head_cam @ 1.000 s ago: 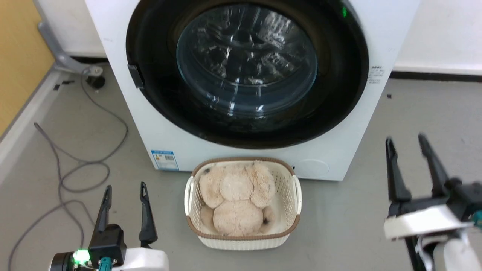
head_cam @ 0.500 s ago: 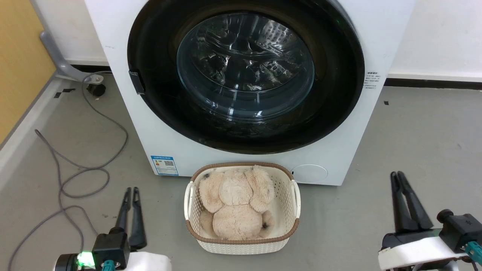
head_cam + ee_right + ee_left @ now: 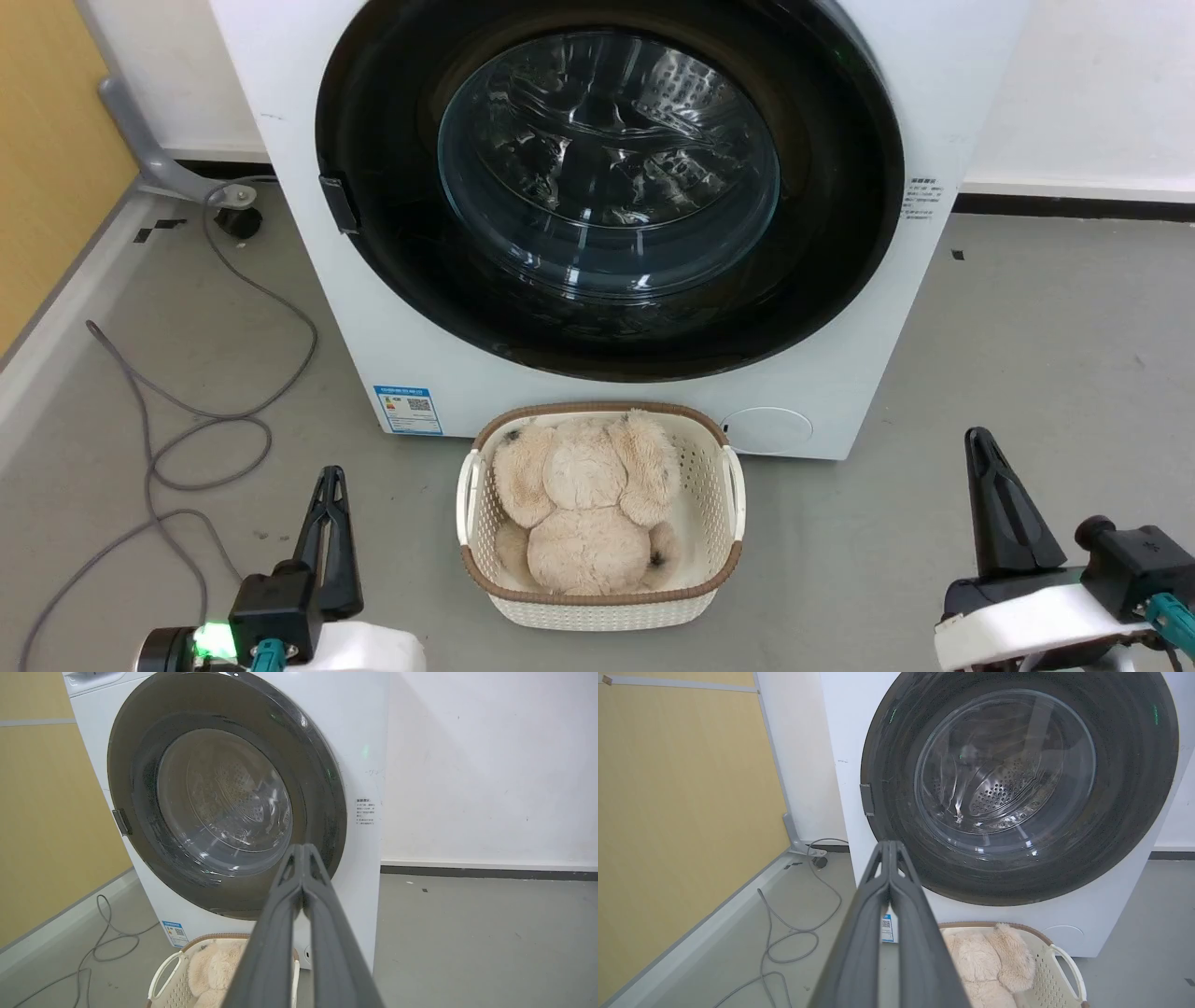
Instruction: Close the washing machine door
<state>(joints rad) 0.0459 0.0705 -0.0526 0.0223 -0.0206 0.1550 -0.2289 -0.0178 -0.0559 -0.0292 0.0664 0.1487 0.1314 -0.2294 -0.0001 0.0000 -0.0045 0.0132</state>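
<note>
Head view has the left pincer (image 3: 329, 478) at lower left and the right pincer (image 3: 978, 441) at lower right. Each has its two dark fingers pressed together, gripping nothing and touching nothing, above the grey floor (image 3: 1027, 327). Both wrist views agree: the fingers meet at their tips, with only a thin slit lower down. The door (image 3: 607, 187) fills the upper centre, lying flush against the front of the washer (image 3: 840, 392), with a small latch tab (image 3: 338, 203) on its left rim. The washer's top is cut off by the frame's upper edge, and glare on the glass blurs the perforated drum behind it. Both forearms are cropped at the bottom edge. In the lower centre, just below the washer, a white basket (image 3: 597, 408) holds a beige plush toy (image 3: 583, 509); its face is hard to make out.
</note>
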